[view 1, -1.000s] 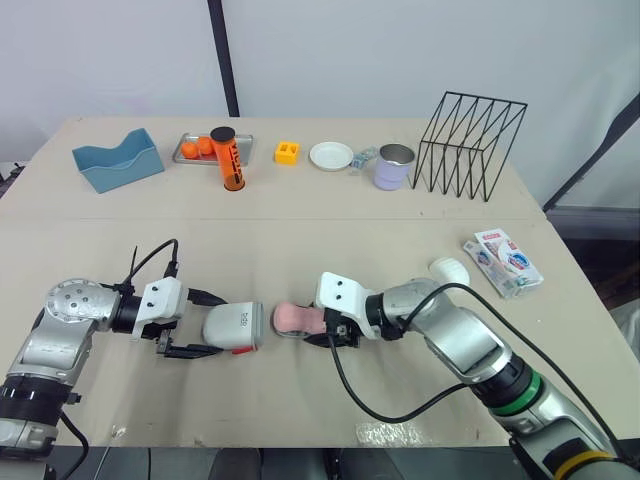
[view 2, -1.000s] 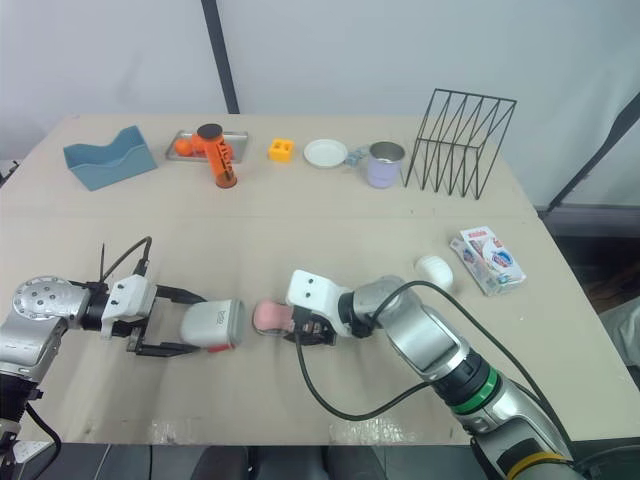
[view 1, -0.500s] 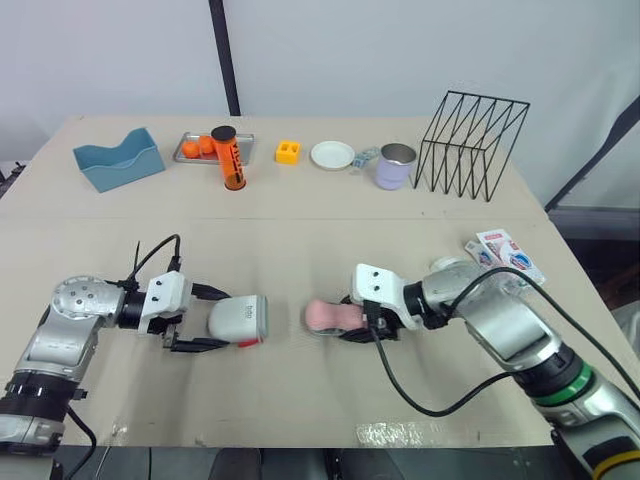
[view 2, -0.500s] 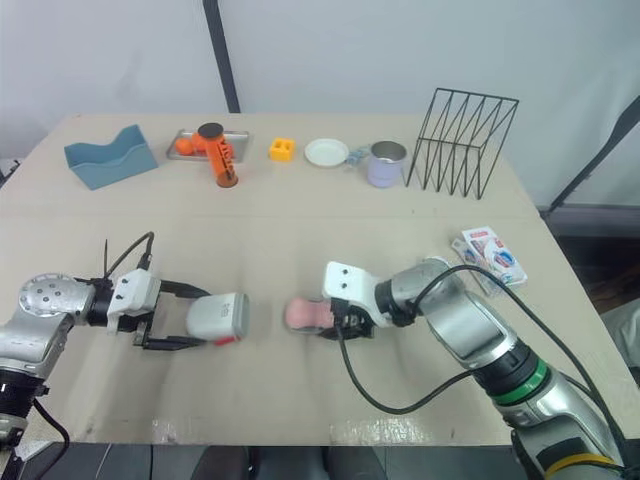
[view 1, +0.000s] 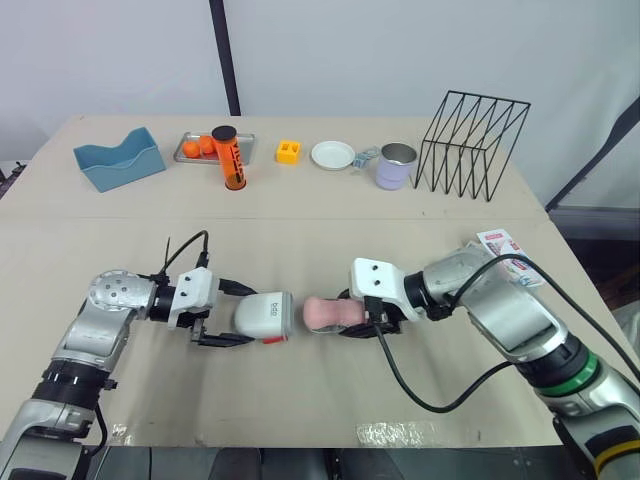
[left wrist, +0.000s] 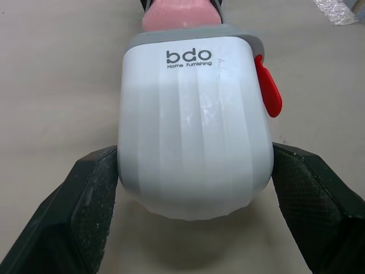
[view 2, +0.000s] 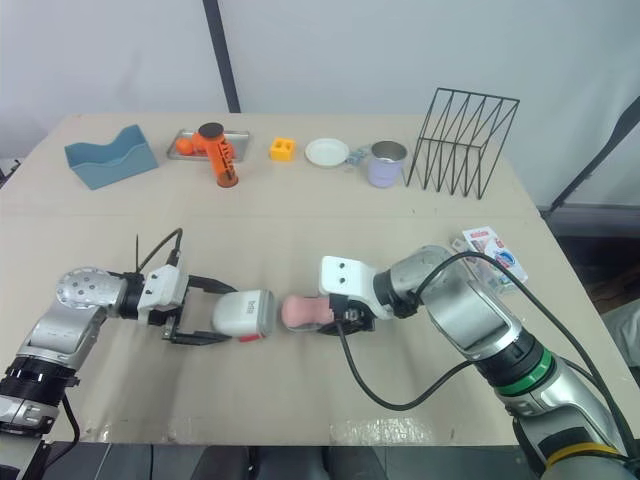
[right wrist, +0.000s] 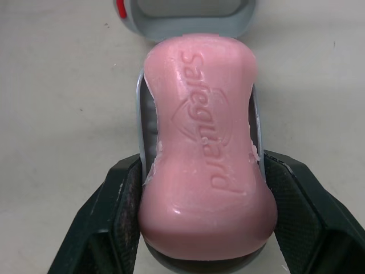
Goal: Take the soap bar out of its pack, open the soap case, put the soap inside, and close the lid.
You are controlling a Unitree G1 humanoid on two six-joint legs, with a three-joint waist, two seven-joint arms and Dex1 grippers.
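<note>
Mid-table, my left gripper (view 1: 238,316) is shut on the white soap case (view 1: 265,317), which has a red latch and lies on its side. In the left wrist view the fingers (left wrist: 94,200) clamp both sides of the soap case (left wrist: 194,120). My right gripper (view 1: 362,314) is shut on the pink soap bar (view 1: 330,313), which rests on a grey inner tray (right wrist: 140,114). The soap bar (right wrist: 205,148) points its end at the case's open mouth, nearly touching it. The soap pack (view 1: 505,248) lies at the right edge, partly behind my right arm.
Along the far edge stand a blue holder (view 1: 118,160), a metal tray with oranges (view 1: 198,147), an orange bottle (view 1: 230,160), a yellow block (view 1: 288,152), a white plate (view 1: 331,155), a lilac mug (view 1: 394,166) and a black wire rack (view 1: 470,145).
My left gripper has carried the case to the right, closing the gap to the soap. The right gripper first drew the soap rightwards, then held about still.
</note>
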